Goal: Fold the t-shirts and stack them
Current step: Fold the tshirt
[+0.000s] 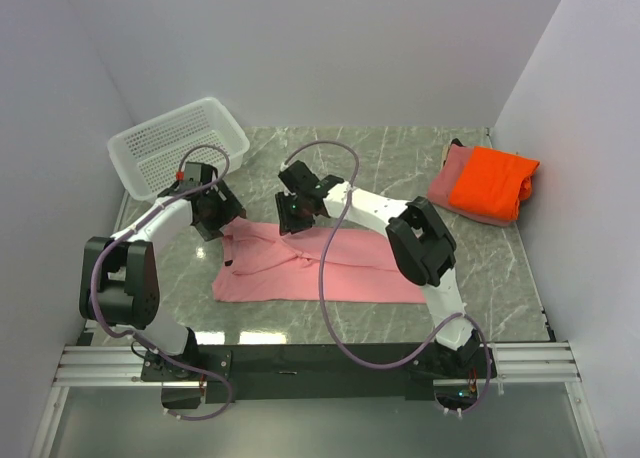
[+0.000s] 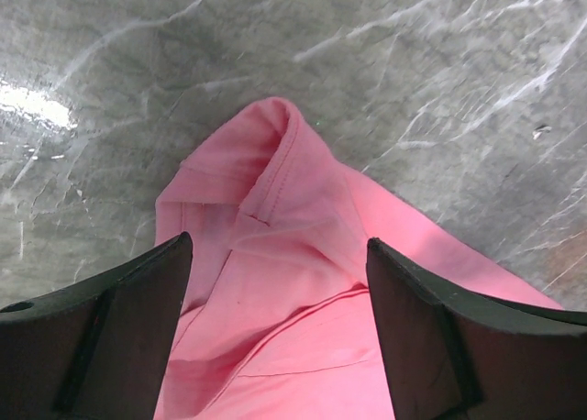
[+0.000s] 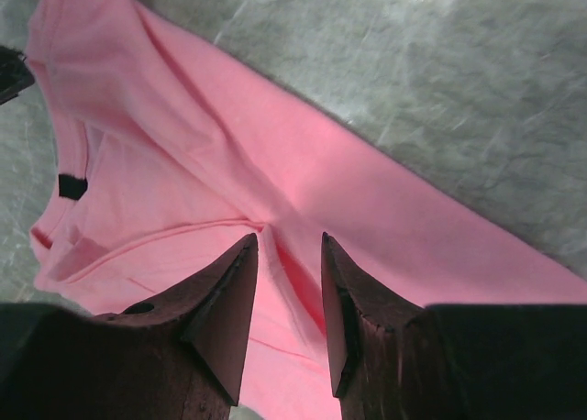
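Light pink cloth t-shirt (image 1: pixel 280 273) lies spread on the grey marble tabletop (image 1: pixel 400 168) beneath both my grippers. My left gripper (image 2: pixel 278 248) stands wide open astride a raised fold at its far left corner, gripping nothing. My right gripper (image 3: pixel 287 241) has its jaws narrowly apart over a crease near the far edge, and I cannot tell whether they pinch it.

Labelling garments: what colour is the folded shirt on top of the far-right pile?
The top shirt is bright orange, best seen in the top external view.
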Controlling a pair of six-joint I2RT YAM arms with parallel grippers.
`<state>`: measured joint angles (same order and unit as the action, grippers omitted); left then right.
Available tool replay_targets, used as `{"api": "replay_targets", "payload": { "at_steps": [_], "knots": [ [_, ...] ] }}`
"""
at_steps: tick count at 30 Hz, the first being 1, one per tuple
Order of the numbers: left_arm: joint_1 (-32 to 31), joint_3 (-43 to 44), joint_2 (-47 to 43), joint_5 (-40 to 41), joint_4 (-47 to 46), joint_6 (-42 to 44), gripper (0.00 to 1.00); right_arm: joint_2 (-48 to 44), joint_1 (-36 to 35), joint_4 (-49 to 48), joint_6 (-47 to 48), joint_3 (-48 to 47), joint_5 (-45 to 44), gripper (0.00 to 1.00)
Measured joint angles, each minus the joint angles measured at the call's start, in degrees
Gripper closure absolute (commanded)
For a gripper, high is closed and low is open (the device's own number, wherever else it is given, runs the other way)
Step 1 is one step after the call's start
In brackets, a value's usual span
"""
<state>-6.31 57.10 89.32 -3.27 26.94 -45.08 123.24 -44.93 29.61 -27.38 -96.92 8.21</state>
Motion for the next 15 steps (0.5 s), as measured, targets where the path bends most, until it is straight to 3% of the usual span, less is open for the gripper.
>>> {"api": "replay_targets", "payload": {
  "at_steps": [15],
  "knots": [
    [0.31, -1.62, -2.08, -0.2, 0.09, 0.02, 0.17, 0.44, -1.97, -0.07, 0.48, 0.17, 1.33, 0.59]
  ]
}}
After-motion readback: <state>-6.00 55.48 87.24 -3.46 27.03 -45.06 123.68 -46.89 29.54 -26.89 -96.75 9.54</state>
